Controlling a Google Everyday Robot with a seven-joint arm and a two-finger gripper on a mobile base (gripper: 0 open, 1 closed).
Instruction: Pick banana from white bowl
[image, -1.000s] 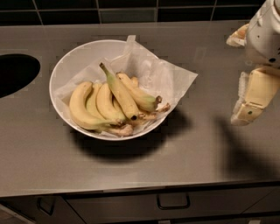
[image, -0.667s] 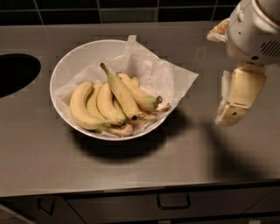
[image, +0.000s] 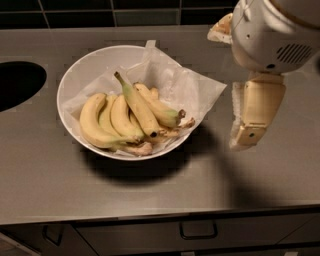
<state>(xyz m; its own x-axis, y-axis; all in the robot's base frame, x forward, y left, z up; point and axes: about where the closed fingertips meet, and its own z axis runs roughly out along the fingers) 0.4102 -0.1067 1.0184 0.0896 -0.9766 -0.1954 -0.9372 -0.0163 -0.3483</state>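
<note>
The banana (image: 137, 105) lies diagonally on top of the joined bunch (image: 100, 120) inside the white bowl (image: 75, 67). The bowl sits mid-counter, slightly toward the left edge, so the banana's upper surface is exposed for a top-down grasp. The gripper (image: 242, 140) hangs pointing downward above the bare counter (image: 75, 190) near the right edge, just beside the bowl's paper liner (image: 190, 85). This is judged a staging position clear of the rim. It is fully open, and nothing is seen in its hold.
</note>
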